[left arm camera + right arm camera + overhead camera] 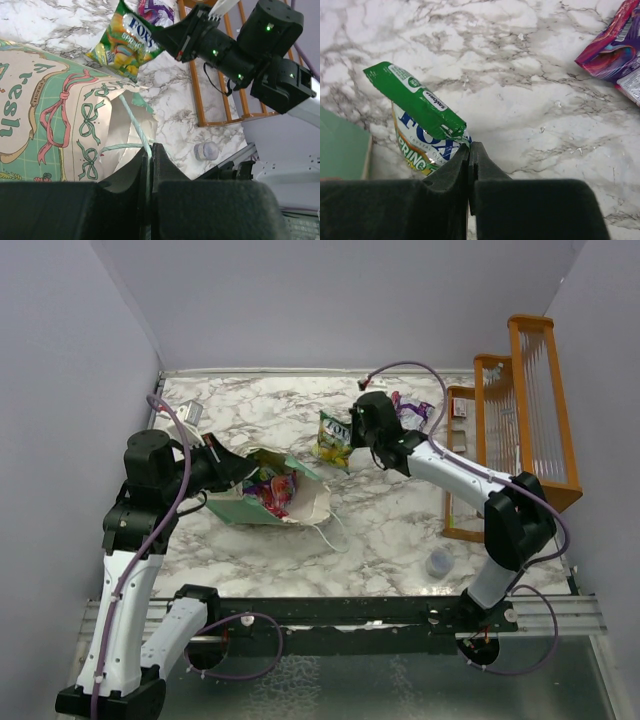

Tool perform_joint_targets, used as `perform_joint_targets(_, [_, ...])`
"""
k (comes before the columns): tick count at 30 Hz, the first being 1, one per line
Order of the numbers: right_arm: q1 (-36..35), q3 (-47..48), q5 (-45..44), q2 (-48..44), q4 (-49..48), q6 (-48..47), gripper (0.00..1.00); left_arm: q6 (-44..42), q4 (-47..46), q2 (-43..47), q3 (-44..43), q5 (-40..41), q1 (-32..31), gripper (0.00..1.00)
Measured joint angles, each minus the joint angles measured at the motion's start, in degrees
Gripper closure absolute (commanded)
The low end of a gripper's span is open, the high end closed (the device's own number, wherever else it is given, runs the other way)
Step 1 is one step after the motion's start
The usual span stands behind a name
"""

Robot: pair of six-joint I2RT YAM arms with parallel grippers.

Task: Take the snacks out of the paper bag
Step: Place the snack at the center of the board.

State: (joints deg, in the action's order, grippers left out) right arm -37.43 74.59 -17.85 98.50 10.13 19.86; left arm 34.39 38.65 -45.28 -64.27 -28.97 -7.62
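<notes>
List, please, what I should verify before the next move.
1. Right gripper shut on the green packet: ok.
2. Green packet outside the paper bag: ok.
3. Left gripper shut on the bag's string handle: ok.
4. Bare marble table beside the purple packet for a drop: ok.
5. Bag emptied: not ok, snacks inside.
6. Green packet lifted off the table: cannot tell.

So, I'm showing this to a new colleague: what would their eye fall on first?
Probably the mint-green paper bag lying on its side left of centre, bright snacks showing in its open mouth. Next, the right pincer shut on a green-yellow packet just right of the bag, while the left pincer pinches the bag's string handle.
</notes>
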Motion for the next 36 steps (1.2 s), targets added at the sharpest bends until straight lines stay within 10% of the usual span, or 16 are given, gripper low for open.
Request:
perform_joint_targets(7, [6.5, -4.9, -4.4, 0.3, -6.0, 5.8, 0.98, -2.9, 0.0, 0.4, 0.0, -2.6, -0.5, 1.0])
perform_joint_targets(24, [11.8, -15.3, -17.1, -2.9, -8.0, 2.1, 0.42, -7.1, 2.3, 2.5, 3.4, -6.5, -3.6, 1.0])
perform_joint_targets(36, [3.1, -21.9, 25.6, -23.9, -6.4, -10.3, 0.36, -10.1, 3.9, 2.7, 3.1, -6.1, -5.3, 1.0])
